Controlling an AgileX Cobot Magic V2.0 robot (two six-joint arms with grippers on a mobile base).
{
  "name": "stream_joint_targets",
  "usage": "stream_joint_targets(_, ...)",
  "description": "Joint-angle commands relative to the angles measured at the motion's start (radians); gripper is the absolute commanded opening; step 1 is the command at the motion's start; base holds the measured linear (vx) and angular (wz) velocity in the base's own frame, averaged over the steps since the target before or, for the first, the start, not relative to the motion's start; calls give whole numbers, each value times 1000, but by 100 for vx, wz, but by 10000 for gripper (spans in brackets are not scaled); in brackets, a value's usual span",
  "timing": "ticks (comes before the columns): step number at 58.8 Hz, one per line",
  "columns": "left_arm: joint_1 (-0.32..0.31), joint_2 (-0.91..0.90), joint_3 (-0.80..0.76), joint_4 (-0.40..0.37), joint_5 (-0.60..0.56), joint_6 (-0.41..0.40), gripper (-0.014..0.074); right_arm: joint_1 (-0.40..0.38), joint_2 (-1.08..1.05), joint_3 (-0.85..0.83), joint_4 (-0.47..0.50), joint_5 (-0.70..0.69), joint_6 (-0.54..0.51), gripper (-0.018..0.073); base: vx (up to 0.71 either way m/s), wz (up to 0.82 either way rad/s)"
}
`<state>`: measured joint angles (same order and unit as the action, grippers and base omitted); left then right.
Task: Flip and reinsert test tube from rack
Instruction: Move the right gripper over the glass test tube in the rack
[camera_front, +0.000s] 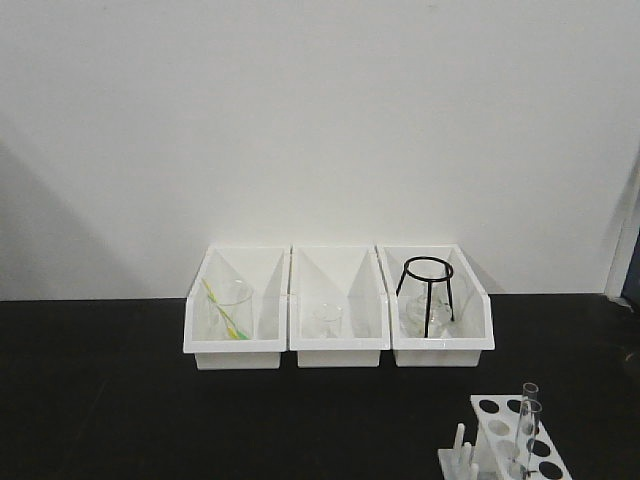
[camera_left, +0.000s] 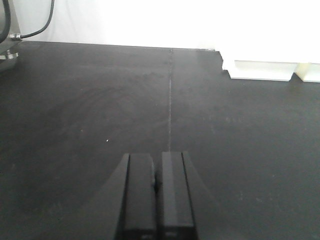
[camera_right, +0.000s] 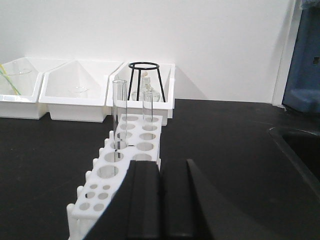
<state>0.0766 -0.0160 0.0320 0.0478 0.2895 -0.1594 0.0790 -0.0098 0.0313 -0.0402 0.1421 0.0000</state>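
We count one rack (camera_front: 512, 440), two test tubes, three bins and two claws. The rack sits on the black table (camera_front: 120, 400) at the near right, just past the right claw (camera_right: 160, 167). The near tube (camera_right: 120, 114) and the far tube (camera_right: 147, 106) both stand upright in its holes.

The left bin (camera_front: 200, 335) holds a glass cup with a yellow-green stick. The middle bin (camera_front: 338, 352) holds one small glass thing that we find hard to make out. The right bin (camera_front: 470, 335) holds a black ring stand (camera_front: 428, 290) and some glass.

The right claw is pressed together and holds nothing. The left claw (camera_left: 156, 162) is pressed together too, over bare table.

The picture edge cuts off the rack's near end in the front view. The right claw hides part of it in the right wrist view.
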Motion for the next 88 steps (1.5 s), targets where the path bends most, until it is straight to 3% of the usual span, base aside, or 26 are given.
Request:
stream_joint_targets(1, -7, -12, 0, -4, -87, 0, -6, 1, -11, 1, -9, -82, 0, -8, 9, -1)
stream_joint_targets(24, -7, -12, 0, -4, -87, 0, -6, 1, -11, 1, -9, -94, 0, -8, 4, -1)
stream_joint_targets(30, -7, -12, 0, -4, -87, 0, -6, 1, -11, 1, -2, -155, 0, -8, 0, 0)
stream_joint_targets(39, -7, -12, 0, -4, -87, 0, -6, 1, -10, -22, 40, -394, 46, -8, 0, 0)
stream_joint_targets(42, -7, -12, 0, -4, -87, 0, -6, 1, -1, -61, 40, -369, 52, -8, 0, 0)
stream_joint_targets(52, -7, -12, 0, -4, -87, 0, -6, 1, 128, -253, 23, -96, 49, -8, 0, 0)
stream_joint_targets(67, -7, -12, 0, -4, -87, 0, -6, 1, 366, -357, 28, -84, 49, 6, 0, 0)
stream_joint_targets(76, -7, -12, 0, -4, -87, 0, -6, 1, 492, -357, 28, -81, 49, 76, 0, 0)
stream_joint_targets(88, -7, -12, 0, -4, -87, 0, -6, 1, 615, -357, 28, -148, 48, 270, 0, 0)
